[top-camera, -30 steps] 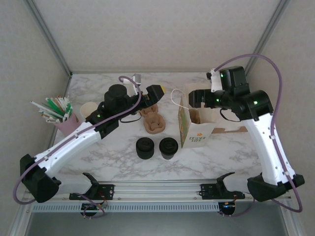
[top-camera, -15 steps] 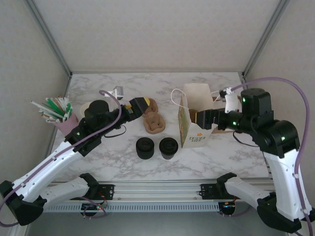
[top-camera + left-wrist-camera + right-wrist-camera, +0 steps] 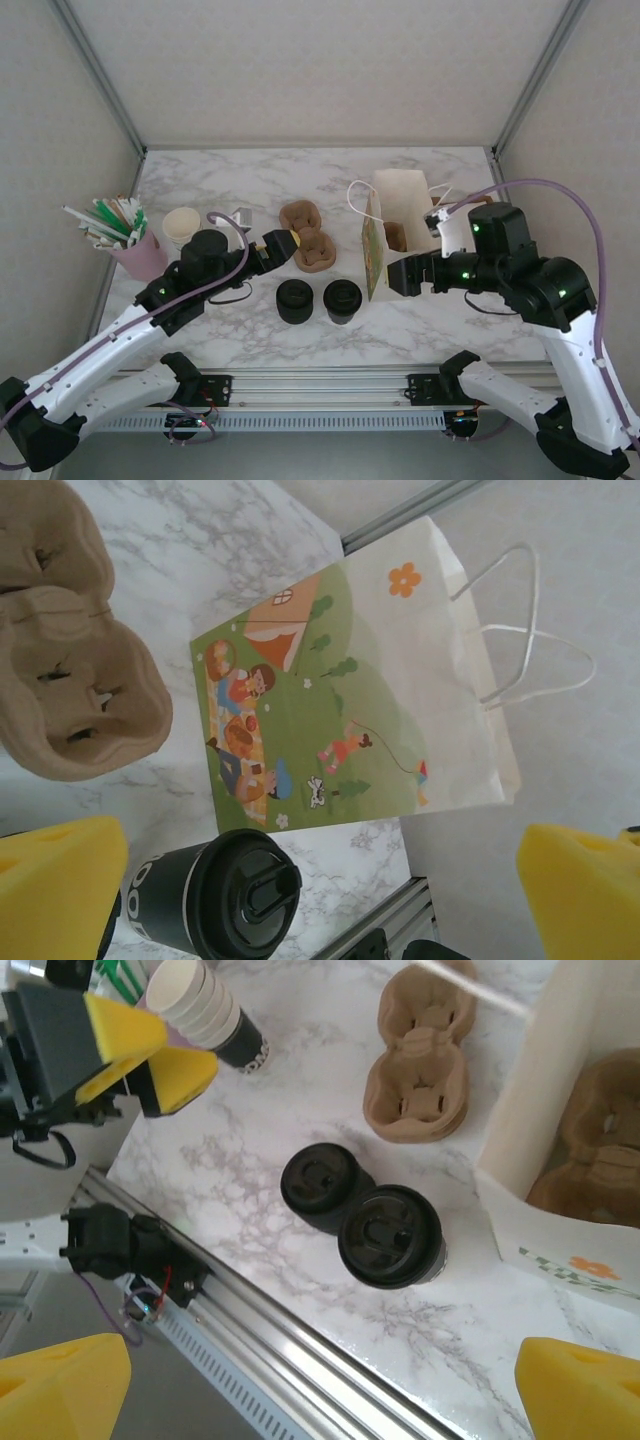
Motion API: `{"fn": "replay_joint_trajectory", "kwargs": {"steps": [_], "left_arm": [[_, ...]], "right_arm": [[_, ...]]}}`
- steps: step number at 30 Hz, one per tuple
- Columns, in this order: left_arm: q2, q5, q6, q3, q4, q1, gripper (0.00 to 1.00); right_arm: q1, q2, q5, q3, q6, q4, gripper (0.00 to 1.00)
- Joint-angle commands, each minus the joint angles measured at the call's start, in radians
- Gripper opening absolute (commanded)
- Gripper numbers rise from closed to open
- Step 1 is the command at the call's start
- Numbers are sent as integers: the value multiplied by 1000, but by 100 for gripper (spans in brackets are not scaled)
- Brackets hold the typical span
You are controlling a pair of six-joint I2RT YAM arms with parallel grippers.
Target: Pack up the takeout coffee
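L gripper (image 3: 283, 243) & R gripper (image 3: 397, 277): both empty, jaws spread wide. Takeout coffee (image 3: 342, 300) stands upright on the marble surface (image 3: 220, 180), lid on, approx. btwn the two: nearer the bases than the L gripper and off to its right, just left of the R gripper. Squat lid stack (image 3: 295, 300) sits just beside it, on the L gripper's side. Paper bag (image 3: 385, 240) stands open just beyond the R gripper w/ a brown carrier (image 3: 590, 1160) inside. Second carrier (image 3: 308, 238) lies right at the L gripper's tips.

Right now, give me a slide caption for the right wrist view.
Open right gripper hovers over the takeout coffee, lid stack and paper bag.
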Motion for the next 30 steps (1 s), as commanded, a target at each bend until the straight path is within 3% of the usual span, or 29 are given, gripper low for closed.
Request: {"fn": "replay_joint_trajectory", "kwargs": {"steps": [1, 9, 13, 24, 30], "left_arm": [[-15, -19, -17, -23, 6, -6, 100], [7, -45, 2, -33, 3, -6, 100], [-1, -82, 13, -43, -3, -6, 100], [5, -65, 12, -94, 21, -3, 100], [9, -57, 18, -108, 33, 3, 100]], "right_arm": [[78, 10, 40, -23, 7, 34, 99], [383, 128, 281, -25, 8, 45, 99], [485, 225, 371, -11, 33, 48, 99], [535, 404, 524, -23, 271, -18, 99], [541, 444, 568, -54, 325, -9, 99]]}}
